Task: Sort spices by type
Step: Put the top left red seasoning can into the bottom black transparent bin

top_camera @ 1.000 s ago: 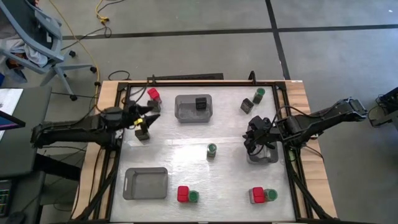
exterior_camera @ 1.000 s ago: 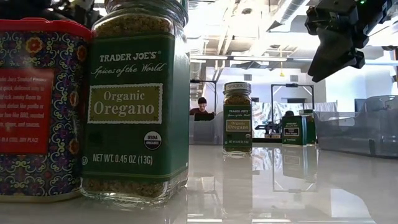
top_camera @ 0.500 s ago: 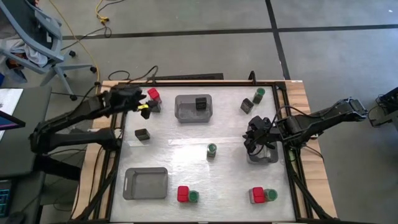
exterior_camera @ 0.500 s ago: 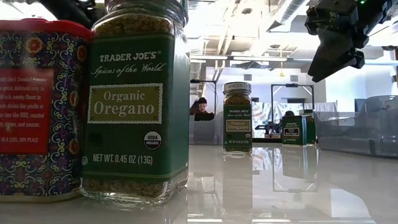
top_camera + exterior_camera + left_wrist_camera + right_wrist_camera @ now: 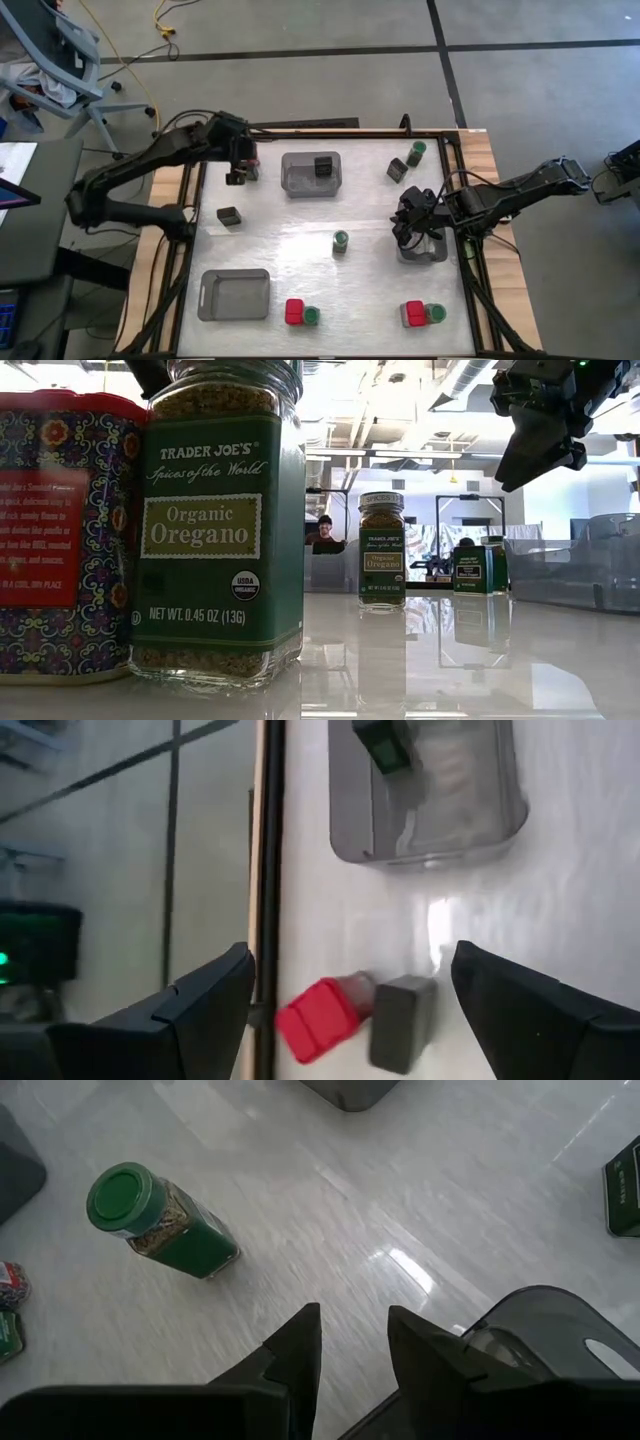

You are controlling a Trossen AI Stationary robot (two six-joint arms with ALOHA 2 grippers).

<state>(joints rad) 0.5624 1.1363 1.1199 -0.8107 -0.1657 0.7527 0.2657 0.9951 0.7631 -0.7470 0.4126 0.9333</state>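
Hovering open, left tool over red spice.

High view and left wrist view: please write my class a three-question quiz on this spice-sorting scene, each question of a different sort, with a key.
1. True or false: in the high view, the tray at top centre holds a black cube.
2. In the left wrist view, what lies on the table between the open fingers of the left gripper?
A) a red box beside a dark container
B) a jar with a green lid
C) bare table only
3. How many green-lidded jars does the high view show in all?

Key: 1 true; 2 A; 3 four.
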